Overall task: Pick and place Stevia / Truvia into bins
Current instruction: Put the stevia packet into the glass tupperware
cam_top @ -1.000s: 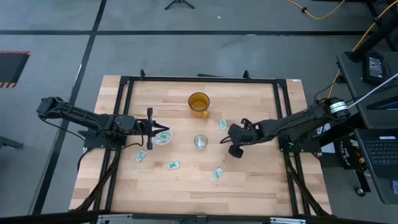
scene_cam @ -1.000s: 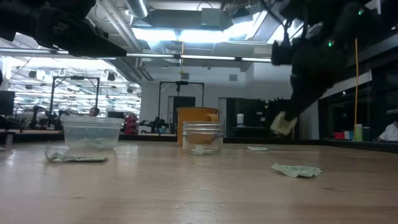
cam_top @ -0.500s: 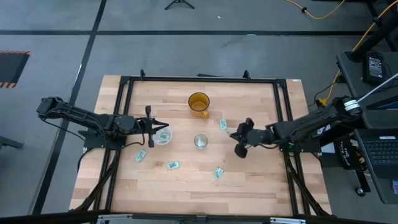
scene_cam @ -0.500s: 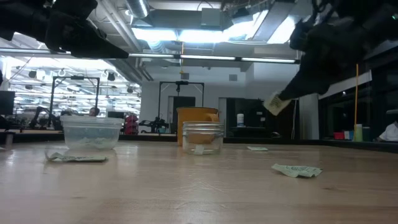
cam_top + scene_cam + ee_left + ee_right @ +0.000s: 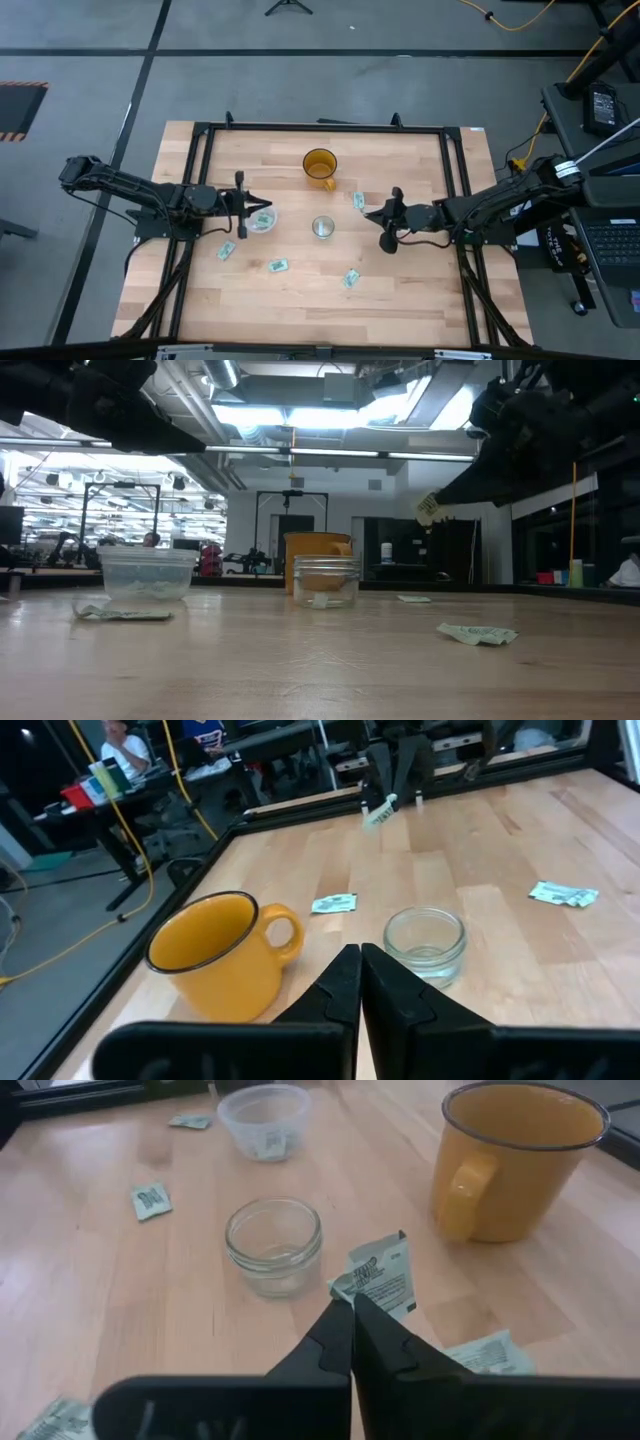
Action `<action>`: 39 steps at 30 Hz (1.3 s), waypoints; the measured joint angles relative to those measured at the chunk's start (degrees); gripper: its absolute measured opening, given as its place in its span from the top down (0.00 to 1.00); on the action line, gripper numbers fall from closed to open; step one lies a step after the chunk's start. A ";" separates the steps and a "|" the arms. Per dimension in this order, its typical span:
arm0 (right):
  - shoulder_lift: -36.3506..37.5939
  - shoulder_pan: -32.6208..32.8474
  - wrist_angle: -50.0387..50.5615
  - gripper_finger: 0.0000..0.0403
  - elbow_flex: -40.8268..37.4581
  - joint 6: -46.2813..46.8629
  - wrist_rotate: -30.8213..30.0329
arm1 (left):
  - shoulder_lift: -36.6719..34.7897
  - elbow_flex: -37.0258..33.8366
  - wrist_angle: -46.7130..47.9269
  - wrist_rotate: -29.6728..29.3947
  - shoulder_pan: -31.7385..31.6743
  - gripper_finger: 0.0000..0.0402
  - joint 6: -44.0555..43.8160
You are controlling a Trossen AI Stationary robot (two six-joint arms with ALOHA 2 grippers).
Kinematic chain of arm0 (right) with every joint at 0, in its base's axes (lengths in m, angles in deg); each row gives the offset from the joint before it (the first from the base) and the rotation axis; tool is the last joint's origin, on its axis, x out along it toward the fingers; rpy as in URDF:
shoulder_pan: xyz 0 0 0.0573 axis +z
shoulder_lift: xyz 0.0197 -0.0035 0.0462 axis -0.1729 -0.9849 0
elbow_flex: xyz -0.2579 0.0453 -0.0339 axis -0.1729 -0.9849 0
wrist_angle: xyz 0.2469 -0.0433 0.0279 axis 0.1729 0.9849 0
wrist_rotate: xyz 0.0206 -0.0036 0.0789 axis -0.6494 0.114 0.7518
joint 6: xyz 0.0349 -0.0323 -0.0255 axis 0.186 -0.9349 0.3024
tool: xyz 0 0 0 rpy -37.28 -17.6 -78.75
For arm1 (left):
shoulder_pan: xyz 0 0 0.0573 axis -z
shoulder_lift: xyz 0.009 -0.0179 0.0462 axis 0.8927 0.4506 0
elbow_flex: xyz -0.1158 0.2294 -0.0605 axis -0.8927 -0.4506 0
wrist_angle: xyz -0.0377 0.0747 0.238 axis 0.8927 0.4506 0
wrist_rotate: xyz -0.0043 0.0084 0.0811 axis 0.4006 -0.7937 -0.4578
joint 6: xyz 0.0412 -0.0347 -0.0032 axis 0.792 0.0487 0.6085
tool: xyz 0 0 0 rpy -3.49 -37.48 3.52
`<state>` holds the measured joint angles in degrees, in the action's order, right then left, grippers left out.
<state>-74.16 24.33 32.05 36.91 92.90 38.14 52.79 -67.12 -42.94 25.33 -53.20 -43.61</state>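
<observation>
Right claw (image 5: 383,213) lifted since earlier frame, clamped on Stevia sachet (image 5: 378,1275), above desk (image 5: 420,290) near small glass cup (image 5: 322,227). Left claw (image 5: 255,208) shut, empty, over clear plastic cup (image 5: 266,224). Sachet light, limp; pinch edge.

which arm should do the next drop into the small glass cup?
Right, probably. The right gripper is already shut on a sachet, held off the table just beyond the small glass cup. The left gripper is shut and empty, over by the clear plastic cup.
</observation>
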 joint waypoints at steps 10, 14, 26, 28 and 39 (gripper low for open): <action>-1.16 0.00 -2.51 1.00 1.46 -1.59 0.03 | 0.00 0.00 0.02 0.42 0.00 0.98 -0.02; -4.09 0.00 -2.43 1.00 4.07 -3.32 0.17 | 0.00 0.00 0.00 0.41 0.00 0.99 -0.69; -15.89 0.04 8.09 1.00 19.28 -7.00 10.80 | 0.00 0.00 0.00 0.51 0.00 0.98 -2.62; -18.35 0.02 12.39 1.00 22.77 -6.05 11.69 | 0.00 0.00 0.02 0.51 0.00 0.98 -2.62; -27.32 -1.82 31.67 1.00 41.36 -5.24 19.23 | -0.02 0.02 0.00 0.57 0.00 0.99 -2.47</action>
<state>-101.48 22.51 63.72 78.26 87.66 57.37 52.77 -67.10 -42.94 25.90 -53.20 -46.08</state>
